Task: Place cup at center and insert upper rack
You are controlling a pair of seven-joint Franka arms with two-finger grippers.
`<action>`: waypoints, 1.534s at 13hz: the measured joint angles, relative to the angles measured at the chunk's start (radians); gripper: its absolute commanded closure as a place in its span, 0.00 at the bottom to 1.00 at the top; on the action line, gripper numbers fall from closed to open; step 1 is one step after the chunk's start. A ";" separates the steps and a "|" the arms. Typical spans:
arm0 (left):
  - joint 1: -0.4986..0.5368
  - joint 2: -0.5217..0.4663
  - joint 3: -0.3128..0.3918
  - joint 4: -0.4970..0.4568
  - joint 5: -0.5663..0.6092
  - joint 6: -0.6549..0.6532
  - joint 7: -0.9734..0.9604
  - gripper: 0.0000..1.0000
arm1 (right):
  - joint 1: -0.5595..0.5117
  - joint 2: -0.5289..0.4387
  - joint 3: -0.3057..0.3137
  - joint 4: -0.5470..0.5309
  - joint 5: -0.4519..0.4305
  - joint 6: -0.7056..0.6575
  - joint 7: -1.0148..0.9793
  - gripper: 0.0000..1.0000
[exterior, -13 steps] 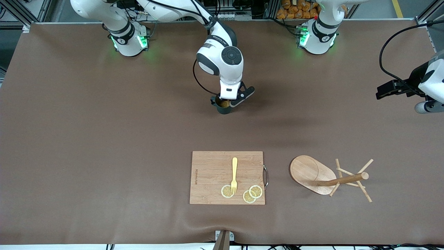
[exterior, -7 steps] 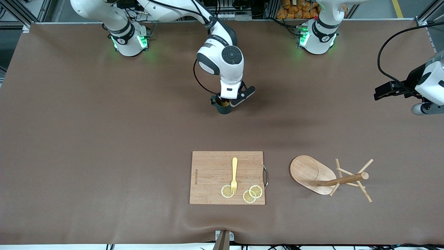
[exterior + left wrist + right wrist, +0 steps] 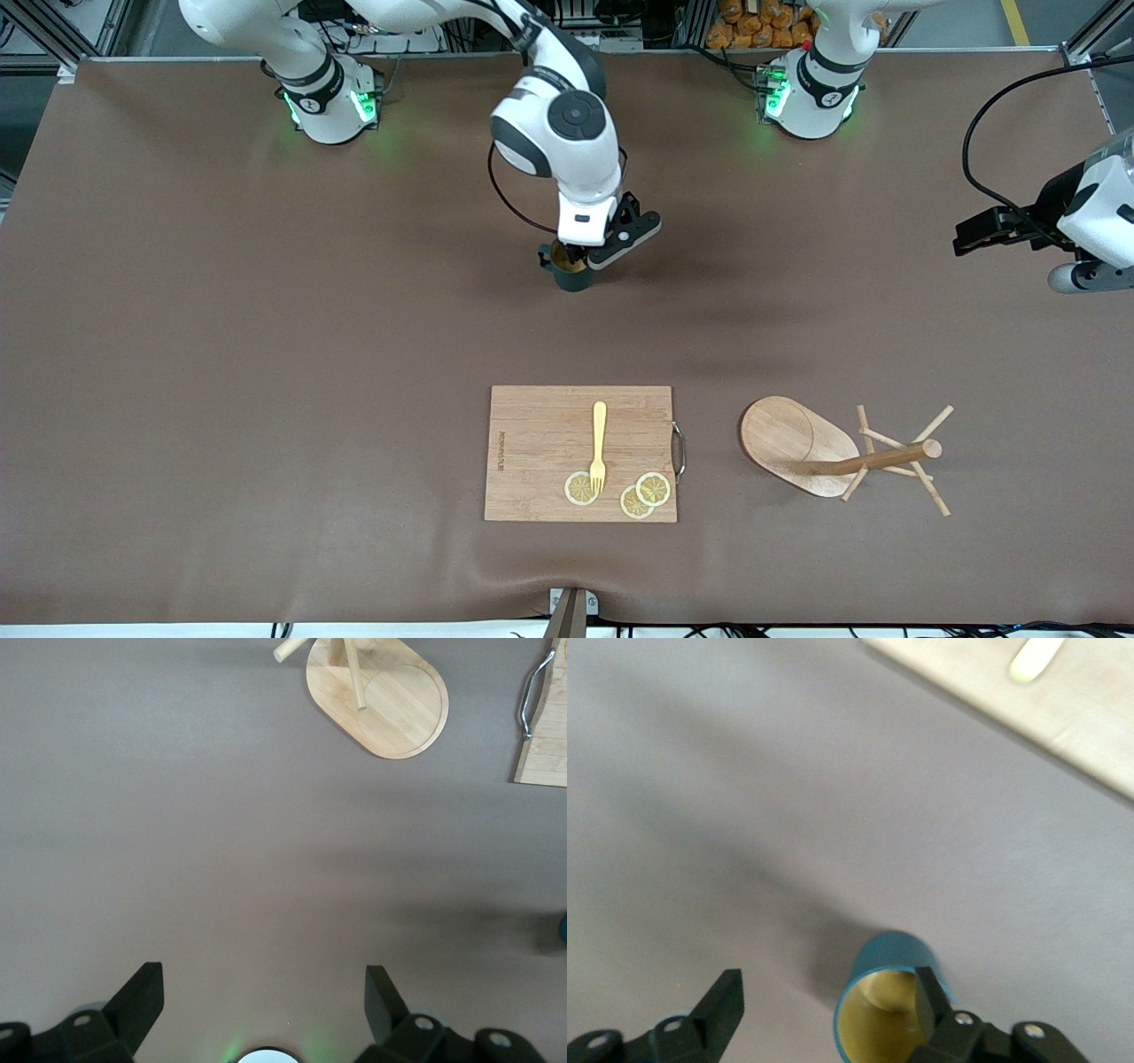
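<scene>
The dark teal cup stands upright on the table's middle, farther from the front camera than the cutting board. My right gripper hovers just over it, open. In the right wrist view one finger sits over the cup's yellowish mouth and the other finger stands well apart, so the right gripper grips nothing. The upper rack stands upright on its base toward the left arm's end, post and pegs up off the table. My left gripper waits open in the air at that end, and the left gripper holds nothing.
A wooden cutting board with a metal handle lies near the front camera, carrying a yellow fork and lemon slices. The rack's oval base and the board's handle show in the left wrist view.
My right gripper has opened, let go of the cup and risen a little above it. The cup stays where it stood. The left arm has barely shifted.
</scene>
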 measured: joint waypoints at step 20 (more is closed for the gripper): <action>-0.161 0.027 -0.045 0.006 -0.128 0.090 -0.578 0.00 | -0.953 -0.392 -0.016 0.037 -0.010 -0.541 -0.337 0.00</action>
